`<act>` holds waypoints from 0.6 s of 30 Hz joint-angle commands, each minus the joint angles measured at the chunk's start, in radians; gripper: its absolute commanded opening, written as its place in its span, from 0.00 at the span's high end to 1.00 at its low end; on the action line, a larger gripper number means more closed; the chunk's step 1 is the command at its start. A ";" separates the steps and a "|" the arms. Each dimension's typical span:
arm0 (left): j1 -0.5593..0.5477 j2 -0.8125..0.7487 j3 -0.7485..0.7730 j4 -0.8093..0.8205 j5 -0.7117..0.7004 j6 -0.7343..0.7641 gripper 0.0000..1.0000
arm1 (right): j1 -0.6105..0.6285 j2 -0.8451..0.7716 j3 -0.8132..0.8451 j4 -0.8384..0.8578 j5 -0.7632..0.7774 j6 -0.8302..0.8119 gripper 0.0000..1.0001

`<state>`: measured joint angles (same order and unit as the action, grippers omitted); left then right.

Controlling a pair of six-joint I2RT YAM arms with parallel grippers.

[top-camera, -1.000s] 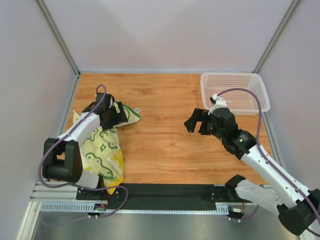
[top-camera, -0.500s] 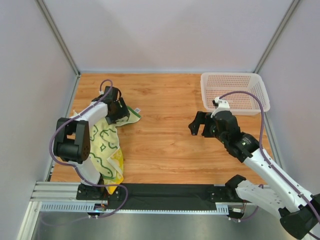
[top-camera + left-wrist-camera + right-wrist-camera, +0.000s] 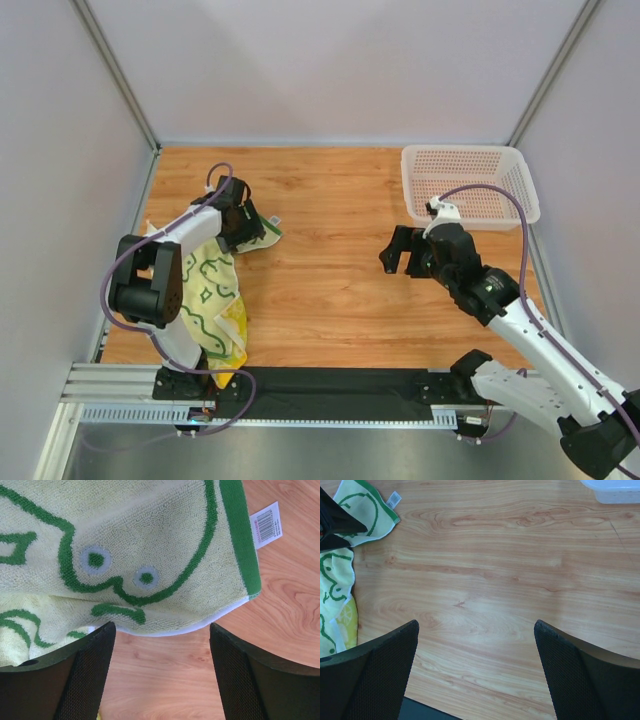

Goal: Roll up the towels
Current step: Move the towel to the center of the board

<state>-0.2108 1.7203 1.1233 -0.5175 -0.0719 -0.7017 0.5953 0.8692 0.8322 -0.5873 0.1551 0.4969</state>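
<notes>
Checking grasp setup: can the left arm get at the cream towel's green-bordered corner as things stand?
Probably yes. The left gripper is open right at the towel edge near that corner, with nothing lying over the cloth there; the paper tag sits off to the side.

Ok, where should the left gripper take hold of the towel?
The towel corner beside the tag. Its white hem lies flat and free on the table, so bring the open left gripper straight down astride it.

bright, even light, soft faint shadows; the towel (image 3: 150, 540) shows sharp weave close up.
</notes>
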 commanded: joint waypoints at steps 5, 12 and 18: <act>-0.002 0.004 -0.017 0.004 -0.016 -0.032 0.23 | 0.006 -0.024 0.018 -0.019 -0.003 0.009 0.01; -0.002 0.051 0.013 0.048 0.017 0.016 0.59 | 0.006 -0.009 0.018 -0.031 -0.003 0.014 0.02; -0.002 0.070 0.029 0.065 0.055 0.047 0.95 | 0.006 -0.004 0.027 -0.045 0.017 0.006 0.02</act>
<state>-0.2108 1.7931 1.1141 -0.4778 -0.0521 -0.6804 0.5953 0.8661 0.8322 -0.6109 0.1562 0.5037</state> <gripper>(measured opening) 0.080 0.981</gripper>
